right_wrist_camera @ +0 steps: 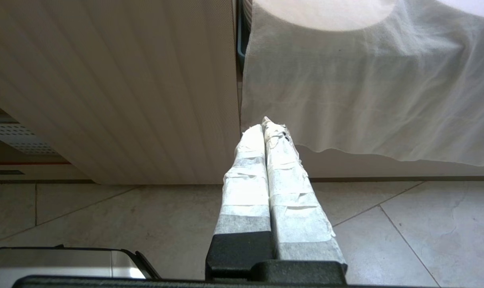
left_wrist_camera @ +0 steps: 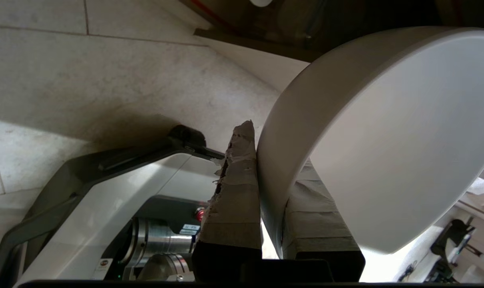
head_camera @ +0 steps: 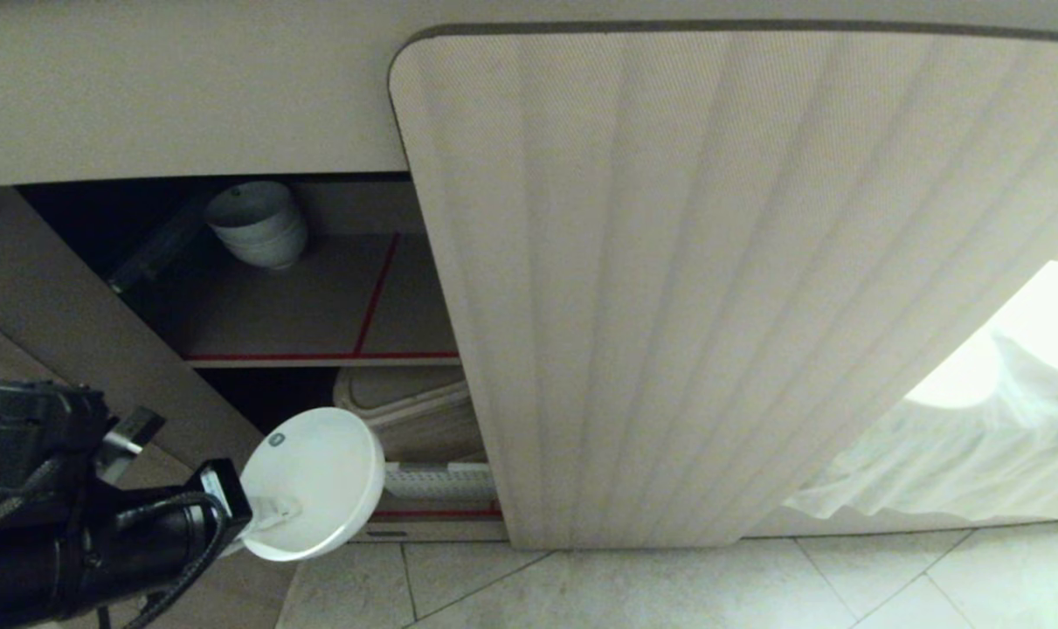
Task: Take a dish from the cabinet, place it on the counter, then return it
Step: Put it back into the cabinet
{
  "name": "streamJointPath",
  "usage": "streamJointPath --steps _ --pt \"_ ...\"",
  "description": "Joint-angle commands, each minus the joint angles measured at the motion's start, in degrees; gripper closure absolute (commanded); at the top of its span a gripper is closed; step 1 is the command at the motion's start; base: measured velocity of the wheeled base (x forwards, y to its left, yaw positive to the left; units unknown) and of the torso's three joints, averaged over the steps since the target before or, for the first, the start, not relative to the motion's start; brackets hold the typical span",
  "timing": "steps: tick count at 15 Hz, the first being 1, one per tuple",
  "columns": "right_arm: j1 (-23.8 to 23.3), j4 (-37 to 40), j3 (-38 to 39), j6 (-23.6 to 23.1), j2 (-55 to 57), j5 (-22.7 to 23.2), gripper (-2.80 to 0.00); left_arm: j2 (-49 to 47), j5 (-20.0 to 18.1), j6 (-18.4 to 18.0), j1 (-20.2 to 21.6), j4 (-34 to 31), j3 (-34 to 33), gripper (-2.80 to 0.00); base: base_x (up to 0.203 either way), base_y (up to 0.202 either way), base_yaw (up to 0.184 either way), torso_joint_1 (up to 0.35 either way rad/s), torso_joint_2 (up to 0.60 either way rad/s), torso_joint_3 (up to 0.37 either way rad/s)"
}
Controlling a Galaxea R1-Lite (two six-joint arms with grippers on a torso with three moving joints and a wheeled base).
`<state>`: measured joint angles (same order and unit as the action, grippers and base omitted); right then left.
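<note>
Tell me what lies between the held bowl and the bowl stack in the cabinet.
Head view: bare shelf with red tape between bowl and stack.

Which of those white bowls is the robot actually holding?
The single glossy white bowl in front of the open cabinet, its rim pinched by the left gripper. The other white bowls sit stacked, untouched, at the back of the upper shelf.

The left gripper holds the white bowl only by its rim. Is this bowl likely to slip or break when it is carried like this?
The bowl looks glossy and hard, so it could slip or pivot: the left gripper pinches only its thin wall between taped fingers. The tape probably adds some friction. It seems ceramic, so a fall onto the tiled floor would likely chip or break it.
</note>
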<state>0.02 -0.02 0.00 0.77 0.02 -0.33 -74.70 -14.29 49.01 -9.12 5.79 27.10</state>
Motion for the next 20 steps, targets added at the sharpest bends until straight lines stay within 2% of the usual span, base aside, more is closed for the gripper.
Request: streamJointPath --steps 1,7,12,16,20 --pt "0.0 -0.06 0.0 0.02 -0.02 -0.02 0.0 -3.31 -0.05 0.19 0.22 0.26 1.65 0.0 0.0 0.0 0.0 0.0 0.0 0.0" --pt "-0.02 -0.06 0.0 0.02 -0.02 -0.02 0.0 -9.75 -0.2 -1.13 1.21 0.51 6.34 0.0 0.0 0.0 0.0 0.0 0.0 0.0" --pt "0.06 -0.06 0.0 0.02 -0.02 -0.02 0.0 -13.37 0.06 -1.11 1.72 8.25 7.17 0.0 0.0 0.0 0.0 0.0 0.0 0.0" --pt "0.06 -0.06 0.0 0.02 -0.02 -0.02 0.0 -15.3 -0.57 -1.13 1.65 6.94 10.03 0.0 0.0 0.0 0.0 0.0 0.0 0.0" --pt "0.02 -0.02 0.0 0.02 -0.02 -0.02 0.0 -17.42 -0.67 -3.83 1.73 3.2 12.98 0.0 0.0 0.0 0.0 0.0 0.0 0.0"
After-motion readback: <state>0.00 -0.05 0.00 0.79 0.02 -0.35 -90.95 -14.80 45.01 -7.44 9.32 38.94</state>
